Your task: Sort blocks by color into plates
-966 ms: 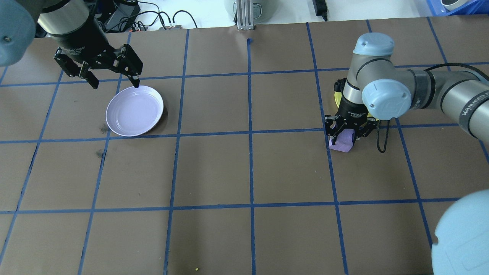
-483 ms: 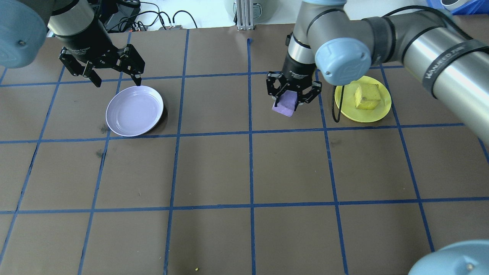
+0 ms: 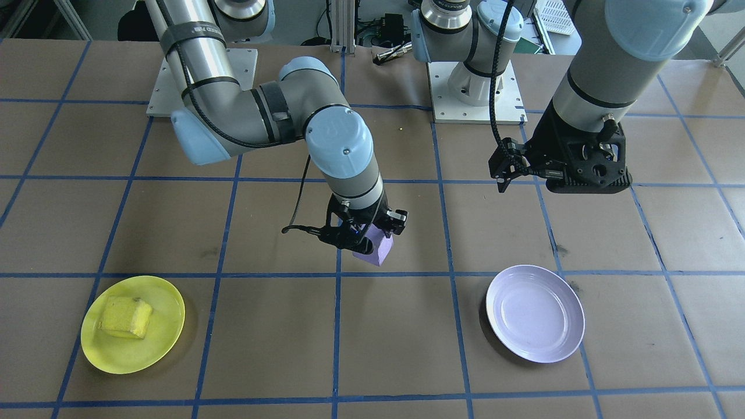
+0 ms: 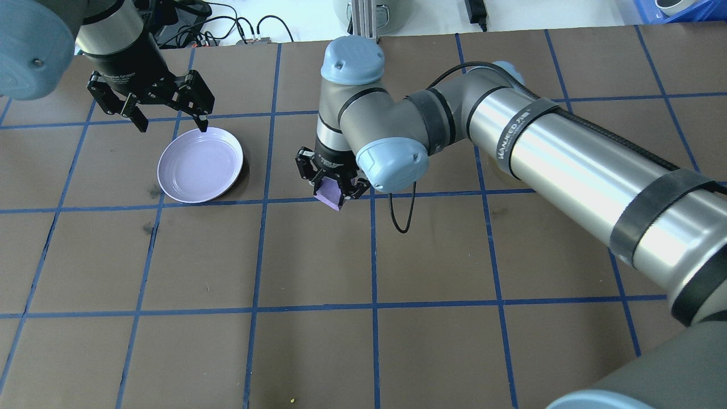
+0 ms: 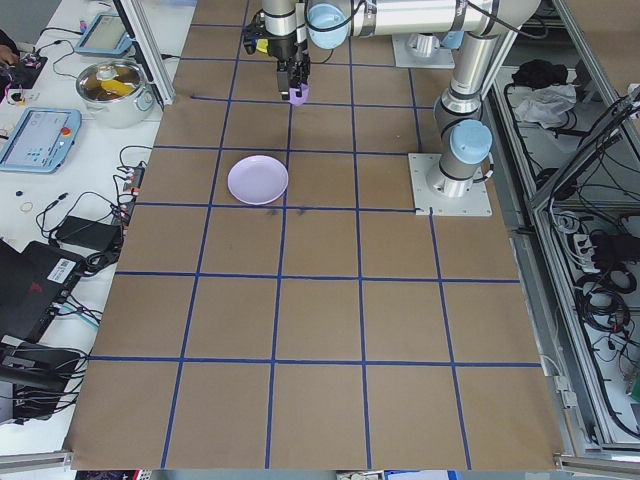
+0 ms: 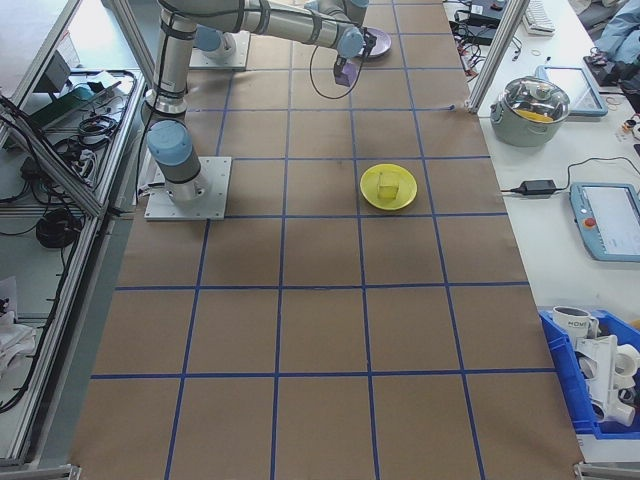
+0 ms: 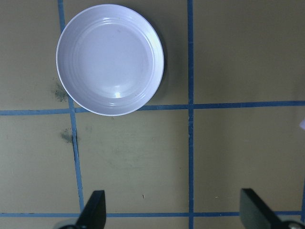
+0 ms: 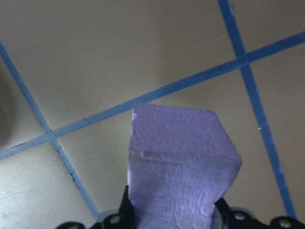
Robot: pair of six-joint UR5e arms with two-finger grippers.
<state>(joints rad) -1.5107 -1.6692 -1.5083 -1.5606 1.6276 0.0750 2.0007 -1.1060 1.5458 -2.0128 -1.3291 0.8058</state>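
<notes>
My right gripper (image 4: 332,192) is shut on the light purple block (image 4: 330,196), which hangs just above the table's middle (image 3: 375,249) and fills the right wrist view (image 8: 183,162). The empty lavender plate (image 4: 200,165) lies to its left (image 3: 535,313), also under the left wrist camera (image 7: 109,59). My left gripper (image 4: 171,124) hovers open by that plate's far rim, nothing between its fingers (image 7: 95,207). The yellow block (image 3: 125,317) rests in the yellow plate (image 3: 160,326); overhead, my right arm hides both.
My right arm (image 4: 539,147) stretches across the table's centre in the overhead view. Cables and a metal post (image 4: 363,23) line the far edge. The two arm bases (image 3: 471,87) stand on the robot's side. Blue tape (image 4: 372,307) grids the brown table.
My right gripper carried the purple block leftward, from beside the yellow plate to about one grid square from the lavender plate. The left gripper barely moved and stays open.
</notes>
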